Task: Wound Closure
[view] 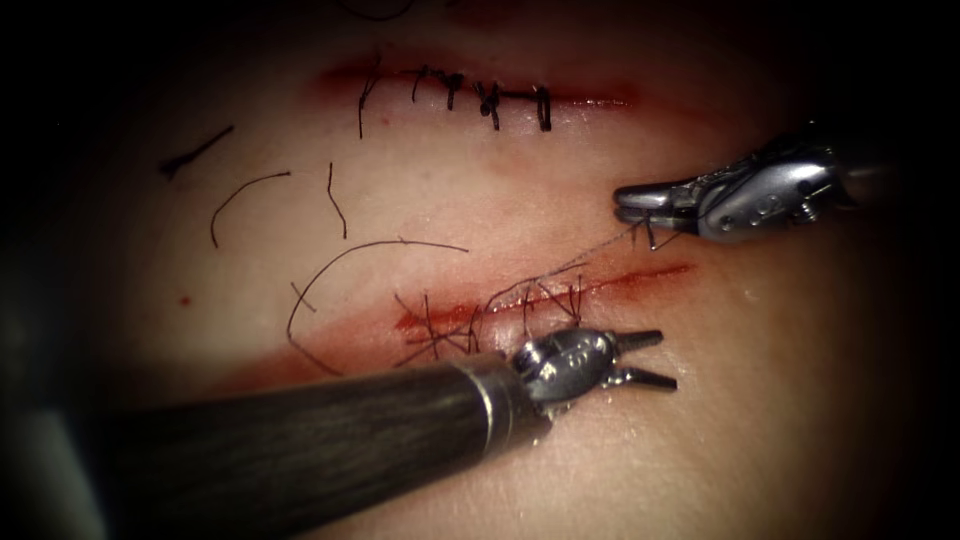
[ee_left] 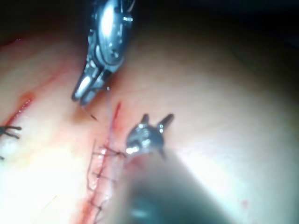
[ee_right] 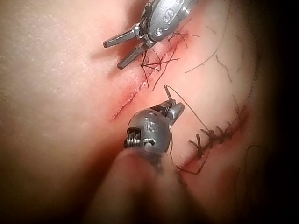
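The lower cut (view: 620,280) in the tissue (view: 780,420) carries several dark stitches (view: 470,325) along its left part, and its right part lies bare and red. My right tool (view: 622,205) hovers above the cut's right part, shut on the thread (view: 570,268), which runs taut down to the stitches. A short dark piece (view: 650,238) hangs under its jaws; I cannot tell whether it is the needle. My left tool (view: 668,360) rests just in front of the stitches, open, holding nothing. Both appear from the wrist cameras: left tool (ee_left: 158,117), right tool (ee_right: 173,105).
A second cut (view: 480,95) farther back is closed with dark stitches. Several loose cut ends of thread (view: 240,195) lie on the tissue to the left, and a long thread loop (view: 330,265) trails from the lower cut's left end. Red fluid (view: 420,320) lines that cut.
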{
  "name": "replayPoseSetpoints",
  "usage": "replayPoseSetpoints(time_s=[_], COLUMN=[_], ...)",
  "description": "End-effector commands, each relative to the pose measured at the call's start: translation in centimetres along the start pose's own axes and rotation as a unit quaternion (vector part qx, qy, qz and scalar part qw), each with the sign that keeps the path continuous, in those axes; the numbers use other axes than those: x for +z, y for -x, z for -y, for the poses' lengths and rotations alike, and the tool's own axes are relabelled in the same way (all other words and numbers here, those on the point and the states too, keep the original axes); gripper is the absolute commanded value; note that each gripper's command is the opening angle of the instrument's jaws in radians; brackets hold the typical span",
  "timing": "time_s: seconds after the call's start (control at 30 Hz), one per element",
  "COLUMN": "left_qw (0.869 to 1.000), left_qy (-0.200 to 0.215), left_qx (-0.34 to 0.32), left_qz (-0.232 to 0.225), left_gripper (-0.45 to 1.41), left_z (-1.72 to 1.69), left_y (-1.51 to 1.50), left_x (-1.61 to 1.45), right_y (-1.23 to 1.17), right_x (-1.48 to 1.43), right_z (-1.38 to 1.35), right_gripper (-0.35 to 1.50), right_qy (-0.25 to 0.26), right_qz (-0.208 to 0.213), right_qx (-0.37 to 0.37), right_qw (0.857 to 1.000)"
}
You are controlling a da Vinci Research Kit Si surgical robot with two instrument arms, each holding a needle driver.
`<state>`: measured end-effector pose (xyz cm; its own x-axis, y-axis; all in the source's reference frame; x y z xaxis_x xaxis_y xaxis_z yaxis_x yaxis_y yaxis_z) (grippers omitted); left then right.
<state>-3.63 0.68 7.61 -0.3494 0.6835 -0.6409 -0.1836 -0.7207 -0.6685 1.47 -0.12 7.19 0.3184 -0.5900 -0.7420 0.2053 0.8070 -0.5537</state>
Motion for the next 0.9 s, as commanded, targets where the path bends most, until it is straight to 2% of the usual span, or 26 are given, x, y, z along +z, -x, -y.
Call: replayPoseSetpoints(time_s=[0.03, 0.43, 0.9], left_qw=[1.000, 1.000, 1.000], left_qy=[0.001, 0.002, 0.008], left_qx=[0.000, -0.001, -0.001], left_qz=[0.000, 0.000, 0.000], left_gripper=[0.38, 0.36, 0.29], left_z=[0.00, 0.01, 0.05], left_y=[0.04, 0.03, 0.00], left_x=[0.08, 0.06, -0.03], right_y=[0.00, -0.05, -0.16], right_x=[0.08, 0.07, 0.08], right_z=[0.05, 0.19, 0.59], right_gripper=[-0.35, -0.35, -0.35], right_qy=[0.000, 0.001, 0.014], right_qz=[-0.002, -0.003, -0.024], right_qx=[0.000, -0.006, -0.037], right_qw=[1.000, 1.000, 0.999])
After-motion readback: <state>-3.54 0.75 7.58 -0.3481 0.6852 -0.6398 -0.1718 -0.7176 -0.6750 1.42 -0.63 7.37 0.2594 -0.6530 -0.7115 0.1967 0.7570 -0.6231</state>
